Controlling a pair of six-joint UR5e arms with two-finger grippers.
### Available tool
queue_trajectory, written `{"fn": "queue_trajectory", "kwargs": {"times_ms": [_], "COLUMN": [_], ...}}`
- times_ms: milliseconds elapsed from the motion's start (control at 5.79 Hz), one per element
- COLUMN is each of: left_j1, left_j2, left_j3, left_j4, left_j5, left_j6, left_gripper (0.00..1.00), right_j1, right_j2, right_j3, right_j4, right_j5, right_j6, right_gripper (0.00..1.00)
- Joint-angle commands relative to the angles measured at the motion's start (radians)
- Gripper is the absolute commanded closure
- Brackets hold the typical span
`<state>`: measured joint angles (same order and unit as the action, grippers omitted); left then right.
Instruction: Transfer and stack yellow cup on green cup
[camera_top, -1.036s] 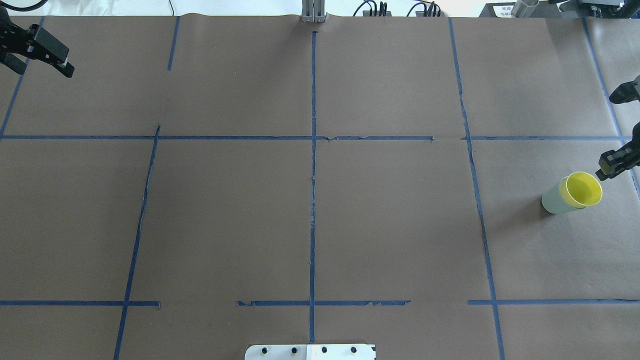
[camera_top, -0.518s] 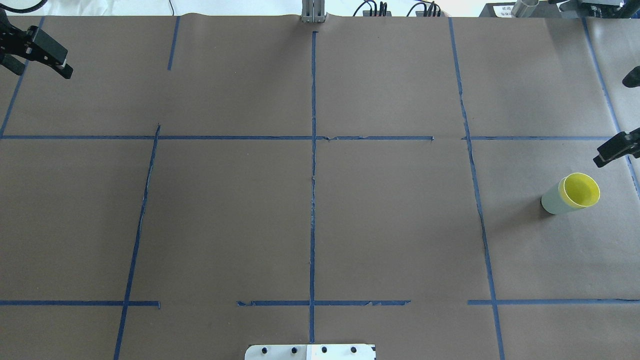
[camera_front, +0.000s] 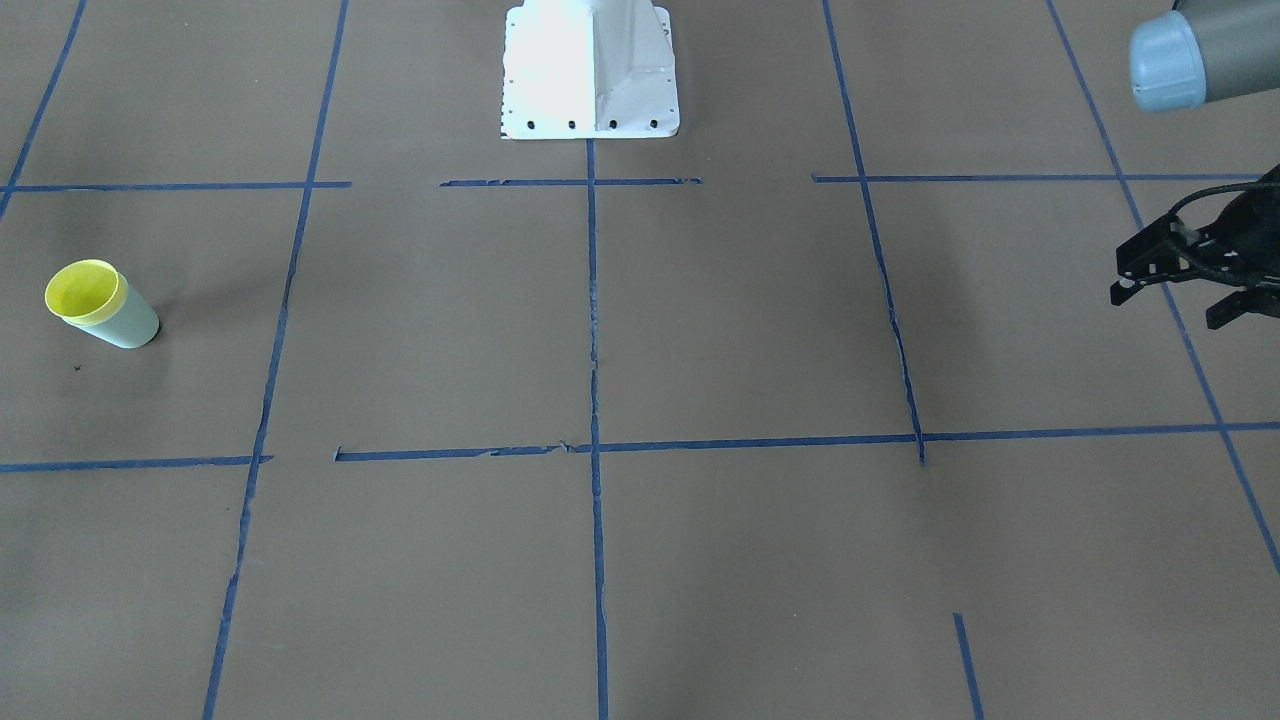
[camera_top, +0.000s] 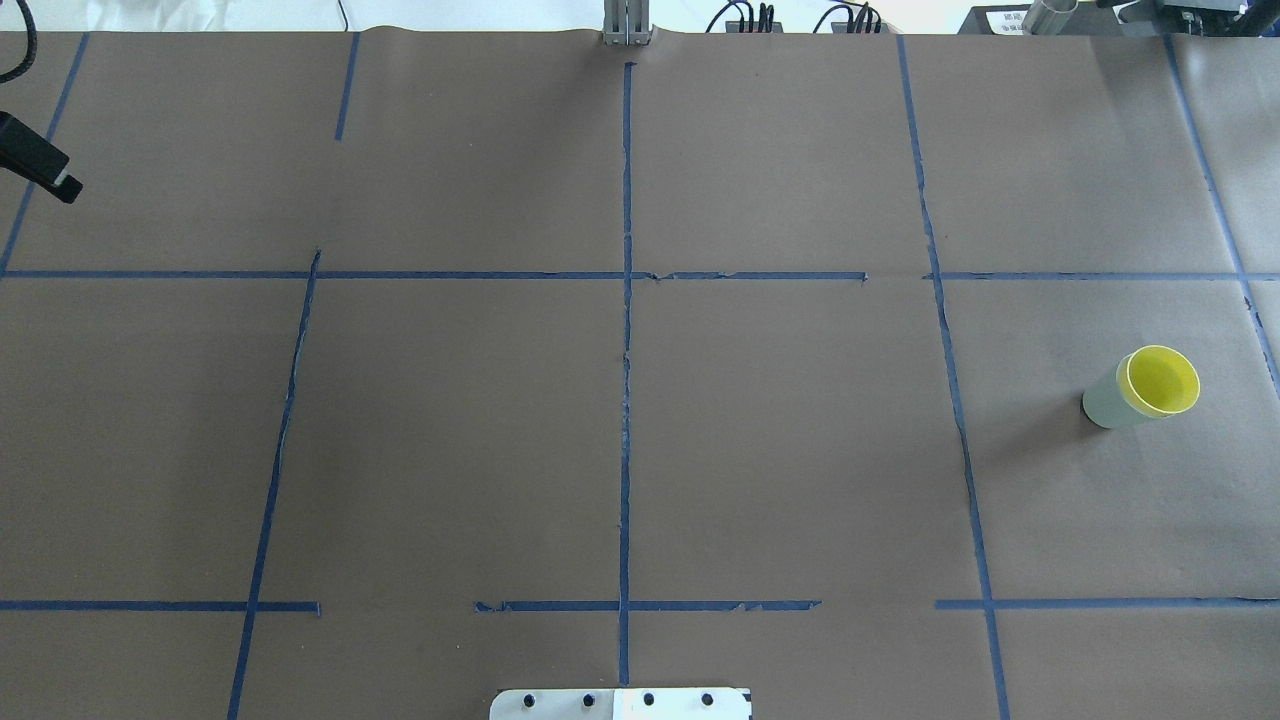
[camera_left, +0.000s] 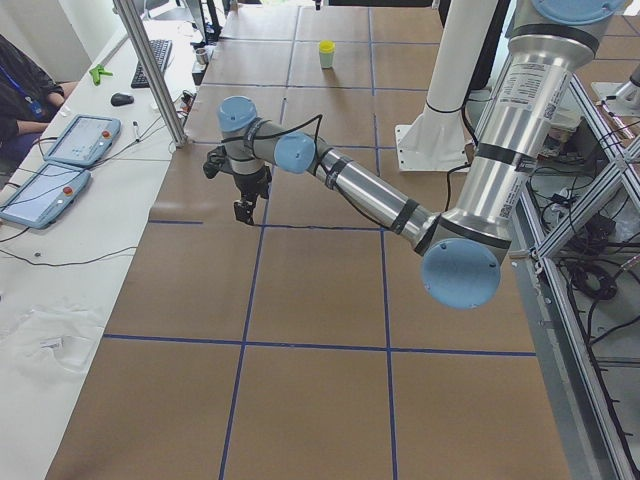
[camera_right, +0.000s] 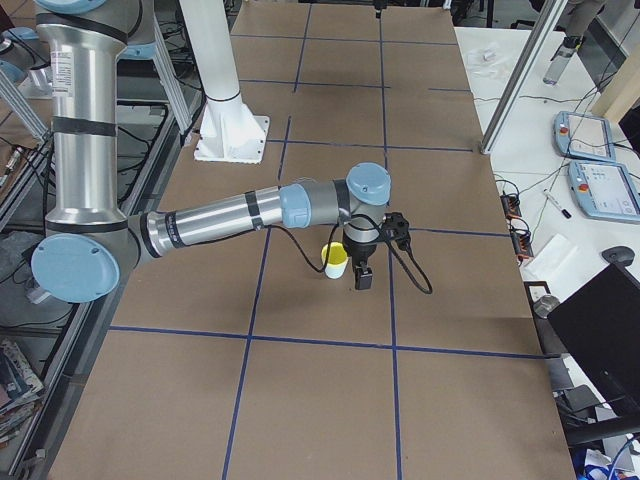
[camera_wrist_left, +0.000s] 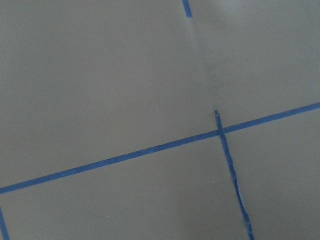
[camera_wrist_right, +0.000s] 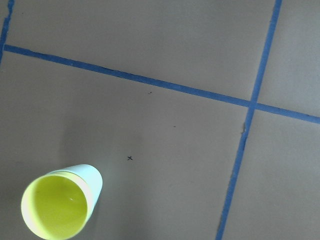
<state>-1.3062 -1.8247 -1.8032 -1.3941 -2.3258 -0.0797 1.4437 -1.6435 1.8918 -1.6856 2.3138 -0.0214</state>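
Judging the stack as made, we see the yellow cup (camera_top: 1163, 382) sitting inside the green cup (camera_top: 1100, 405), both upright with mouths up, standing at the robot's right end of the tabletop (camera_top: 780, 440). What any coming move turns on is the spot of this pair relative to the right jaws: in the right side view they hang well above the stack, off to its side away from the robot's base, pointing down; they do not touch it. A straight lift away looks to us the safe way out. The right arm (camera_right: 230, 215) is by far the nearer; the left arm (camera_left: 360, 190) is at the opposite end of the tabletop, well apart from the cups, and the left jaws look spread and hold nothing in the front view

Whether the right jaws are spread or closed we cannot tell: only the side view shows them. The right wrist view shows the cups low in its left corner but no fingertips. Of the yellow cup only the rim band and inside show; its wall is hidden in the green one. The overhead view cuts off the left jaws at its left edge
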Motion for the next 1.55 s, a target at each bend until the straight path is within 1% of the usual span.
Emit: {"fn": "queue_trajectory", "kwargs": {"times_ms": [0, 173, 345, 863, 1036, 1381], "left_j1": [-0.176, -0.230, -0.237, -0.235, -0.235, -0.231], "left_j2": [0.118, 0.192, 0.276, 0.317, 0.329, 0.340], "left_j3": [0.083, 0.094, 0.094, 0.105, 0.132, 0.111], "left_j4": [-0.008, -0.022, -0.023, -0.020, -0.079, -0.100], "left_j5": [-0.007, -0.006, -0.007, -0.006, -0.006, 0.002], "left_j6": [0.272, 0.281, 0.275, 0.242, 0.242, 0.247], "left_gripper": [0.00, 0.00, 0.00, 0.00, 0.00, 0.00], "right_j1": [0.053, 0.053, 0.053, 0.052, 0.053, 0.053], "right_j2": [-0.047, -0.045, -0.045, -0.044, -0.045, -0.050], "right_j3": [-0.014, -0.042, -0.046, -0.043, -0.042, -0.043], "right_j4": [0.000, 0.001, 0.001, 0.001, 0.003, 0.003], "right_j5": [0.024, 0.033, 0.035, 0.035, 0.035, 0.033], "right_j6": [-0.025, -0.025, -0.026, -0.025, -0.025, -0.026], "right_gripper": [0.00, 0.00, 0.00, 0.00, 0.00, 0.00]}}
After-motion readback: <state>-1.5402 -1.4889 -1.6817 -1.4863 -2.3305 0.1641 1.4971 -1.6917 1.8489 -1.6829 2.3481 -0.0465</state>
